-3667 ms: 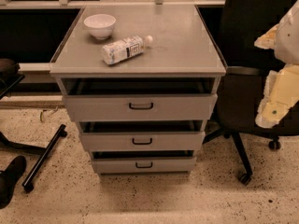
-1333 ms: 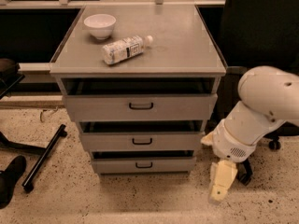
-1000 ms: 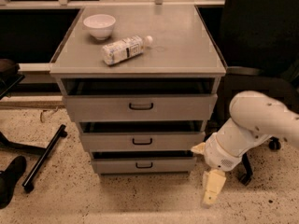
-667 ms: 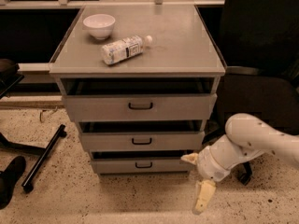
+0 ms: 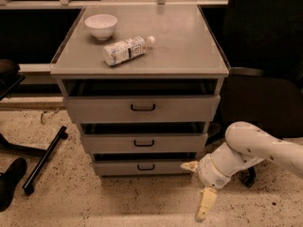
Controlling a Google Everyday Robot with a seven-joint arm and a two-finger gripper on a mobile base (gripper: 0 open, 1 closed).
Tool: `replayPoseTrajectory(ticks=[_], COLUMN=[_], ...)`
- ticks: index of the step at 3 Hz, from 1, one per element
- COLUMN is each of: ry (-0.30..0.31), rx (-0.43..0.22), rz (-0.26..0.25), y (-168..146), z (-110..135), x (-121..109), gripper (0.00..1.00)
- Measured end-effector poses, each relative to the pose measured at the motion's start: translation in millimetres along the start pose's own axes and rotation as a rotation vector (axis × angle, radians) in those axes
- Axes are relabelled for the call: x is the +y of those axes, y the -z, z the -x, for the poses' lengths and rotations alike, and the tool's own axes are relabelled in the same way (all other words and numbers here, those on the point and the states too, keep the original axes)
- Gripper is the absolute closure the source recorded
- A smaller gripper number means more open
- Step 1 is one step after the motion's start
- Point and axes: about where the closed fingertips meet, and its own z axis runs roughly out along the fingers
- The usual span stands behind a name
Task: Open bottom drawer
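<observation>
The grey cabinet (image 5: 142,56) has three drawers. The bottom drawer (image 5: 118,168) is the narrowest grey front, just above the floor, with a small black loop handle (image 5: 146,167). It appears closed or nearly so, with a dark gap above it. My gripper (image 5: 191,191) is low, at the right of the bottom drawer's front. It is open: one cream finger (image 5: 189,165) points left at the drawer's right end, and the other finger (image 5: 206,205) points down toward the floor. It holds nothing.
A white bowl (image 5: 101,25) and a lying plastic bottle (image 5: 127,49) are on the cabinet top. A black office chair (image 5: 265,103) stands right of the cabinet, behind my arm. A black chair-base leg (image 5: 45,157) and a shoe (image 5: 10,181) are on the speckled floor at left.
My arm has come down from the right side and moved left, so the open gripper now sits at floor level beside the bottom drawer's right end. The drawers have not moved.
</observation>
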Motion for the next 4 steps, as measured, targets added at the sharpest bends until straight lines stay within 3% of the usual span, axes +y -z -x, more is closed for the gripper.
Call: replayPoseTrajectory(ticks=[1,2,3,4], ry=[0.041,0.081,0.115,0.115], rx=[-0.03,-0.059,-0.102,-0.102], rz=[-0.032,-0.089,-0.155,-0.155], y=[-32,-95,-135,-135], z=[-3,-2,-1,-1], x=[-28,-72,-101,-101], gripper=[0.0,0.0,0.0,0.0])
